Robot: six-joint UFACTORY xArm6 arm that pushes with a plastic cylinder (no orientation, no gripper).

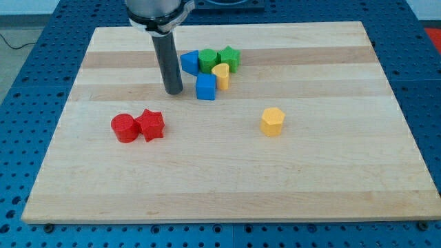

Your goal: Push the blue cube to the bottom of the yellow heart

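Note:
The blue cube [205, 87] sits on the wooden board, just below and left of the yellow heart [221, 75], touching or nearly touching it. My tip [173, 91] is down on the board a short way to the left of the blue cube, with a small gap between them. The rod rises straight up from the tip toward the view's top.
Another blue block [189, 62], a green cylinder [207, 60] and a green star [229, 58] cluster above the heart. A red cylinder [124, 128] and a red star [151, 125] sit at lower left. A yellow hexagon block [273, 121] lies at right of centre.

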